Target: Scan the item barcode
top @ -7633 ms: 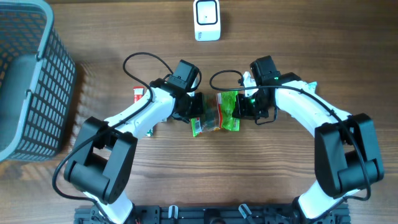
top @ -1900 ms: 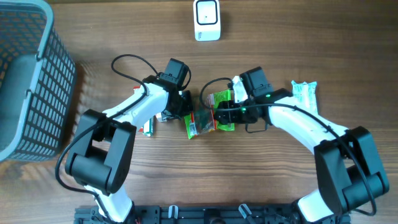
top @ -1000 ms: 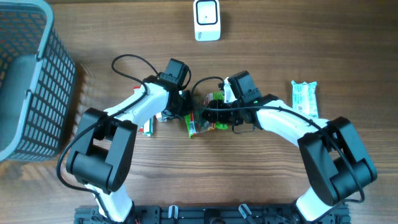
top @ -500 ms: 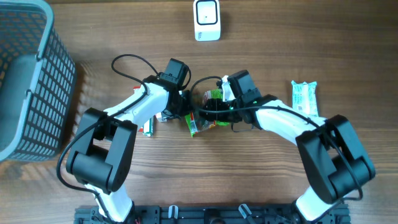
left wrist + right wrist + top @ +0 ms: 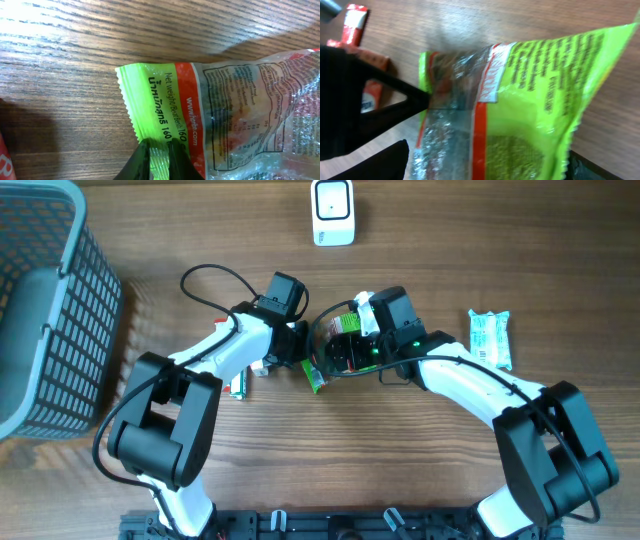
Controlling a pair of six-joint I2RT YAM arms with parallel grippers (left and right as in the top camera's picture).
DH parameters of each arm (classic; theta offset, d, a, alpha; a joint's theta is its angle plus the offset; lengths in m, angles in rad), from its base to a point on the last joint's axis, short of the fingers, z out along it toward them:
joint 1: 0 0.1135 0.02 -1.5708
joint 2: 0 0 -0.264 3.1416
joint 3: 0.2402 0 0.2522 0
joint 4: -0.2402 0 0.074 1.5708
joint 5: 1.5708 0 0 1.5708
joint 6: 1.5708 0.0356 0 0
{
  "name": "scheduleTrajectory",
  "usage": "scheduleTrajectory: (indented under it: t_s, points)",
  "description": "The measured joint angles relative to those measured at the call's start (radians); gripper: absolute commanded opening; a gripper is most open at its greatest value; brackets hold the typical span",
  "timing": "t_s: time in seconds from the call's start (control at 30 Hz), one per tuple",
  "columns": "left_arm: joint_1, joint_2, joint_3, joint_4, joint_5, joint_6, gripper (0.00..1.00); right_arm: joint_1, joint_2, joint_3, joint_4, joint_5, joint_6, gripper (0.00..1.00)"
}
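The green snack bag point(image 5: 225, 100) is clamped at its crimped edge by the closed left gripper point(image 5: 160, 150), near the middle of the wooden table point(image 5: 400, 480), at 6 o'clock from the white scanner point(image 5: 332, 212). The right gripper point(image 5: 485, 157) is positioned at 3 o'clock from the left one, its fingers spread apart on either side of the bag.

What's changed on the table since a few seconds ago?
The right arm swung left toward the left claw, bunching the green packet between them, and the right claw spread wide. The left claw still pinches the packet's corner; scanner, basket and white packet stayed put.
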Motion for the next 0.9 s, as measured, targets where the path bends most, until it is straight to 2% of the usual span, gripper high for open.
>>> scheduleTrajectory:
  t_s: [0.07, 0.13, 0.2, 0.27, 0.37, 0.4, 0.43, 0.47, 0.5, 0.6, 0.9]
  points:
    - [-0.003, 0.000, 0.000, 0.004, -0.010, 0.000, 0.11, 0.000, 0.000, 0.002, -0.038, 0.011, -0.002, 0.32]
    - [-0.005, 0.000, 0.000, 0.011, -0.019, 0.001, 0.17, 0.000, -0.002, 0.011, -0.179, -0.004, 0.018, 0.29]
    - [-0.005, 0.000, 0.000, 0.017, -0.025, 0.000, 0.17, 0.003, -0.004, 0.015, -0.246, -0.018, 0.020, 0.34]
    - [-0.005, 0.000, 0.000, 0.024, -0.025, 0.001, 0.17, 0.020, -0.004, 0.014, -0.323, -0.026, 0.024, 0.44]
    - [-0.005, 0.000, 0.000, 0.028, -0.026, 0.003, 0.17, 0.028, -0.004, 0.016, -0.339, -0.044, 0.025, 0.57]
    - [-0.004, 0.000, 0.000, 0.028, -0.028, 0.009, 0.17, 0.010, -0.004, 0.023, -0.345, -0.069, 0.026, 0.65]
    - [-0.003, -0.002, 0.000, 0.027, -0.032, 0.014, 0.13, -0.012, -0.004, 0.039, -0.345, -0.099, 0.025, 0.69]
    - [0.003, -0.006, 0.000, 0.027, -0.036, 0.017, 0.04, -0.037, -0.004, 0.057, -0.344, -0.115, 0.034, 0.73]
    - [0.008, -0.014, 0.000, 0.027, -0.039, 0.021, 0.04, -0.051, -0.004, 0.066, -0.341, -0.124, 0.044, 0.77]
    - [0.014, -0.039, 0.000, 0.015, -0.042, 0.025, 0.04, -0.078, -0.004, 0.074, -0.330, -0.134, 0.092, 0.80]
    - [0.013, -0.040, -0.003, -0.020, 0.014, 0.062, 0.04, -0.074, -0.004, 0.047, -0.265, -0.141, 0.169, 0.79]
